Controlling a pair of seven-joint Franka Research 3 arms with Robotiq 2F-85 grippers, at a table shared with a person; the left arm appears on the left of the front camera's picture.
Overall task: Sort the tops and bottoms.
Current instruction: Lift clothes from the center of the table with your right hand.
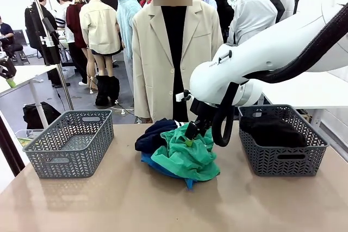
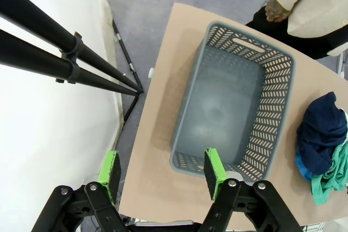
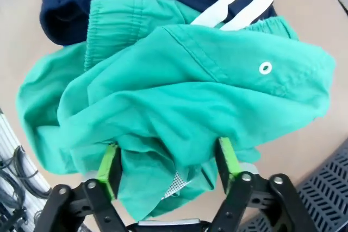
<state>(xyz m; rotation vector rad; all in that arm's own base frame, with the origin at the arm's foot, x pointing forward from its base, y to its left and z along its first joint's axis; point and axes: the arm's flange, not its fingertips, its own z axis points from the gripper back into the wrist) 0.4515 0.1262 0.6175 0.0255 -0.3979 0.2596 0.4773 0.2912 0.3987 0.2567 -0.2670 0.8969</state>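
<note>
A table (image 1: pixel 109 199) holds a pile of three soft garments at its centre: an emerald green garment (image 3: pixel 179 80) on top and toward the robot, a dark navy garment (image 1: pixel 155 134) at the pile's far left, and a bright blue garment (image 1: pixel 157 165) peeking out underneath. To the right of the pile, a grey basket (image 1: pixel 283 164) holds a black garment (image 1: pixel 274 131). To the left of the pile, a second grey basket (image 1: pixel 65 153) holds nothing. A person in a beige coat (image 1: pixel 157 52) stands just beyond the pile. The right claw (image 3: pixel 167 150) is lowered onto the top of the pile, its green-padded fingers apart and astride a raised fold of the green cloth, not yet pinched on it. The left claw (image 2: pixel 162 156) hangs well to the left of the pile, above the near rim of the bare basket, fingers apart and holding nothing. The step in hand looks like picking up the green piece. To do it well, the fingers should close only on that green fold, deep enough that the thin cloth cannot slip out. The lift should then go straight up and slowly, so the navy and blue pieces tangled beneath drop free rather than ride along.
</note>
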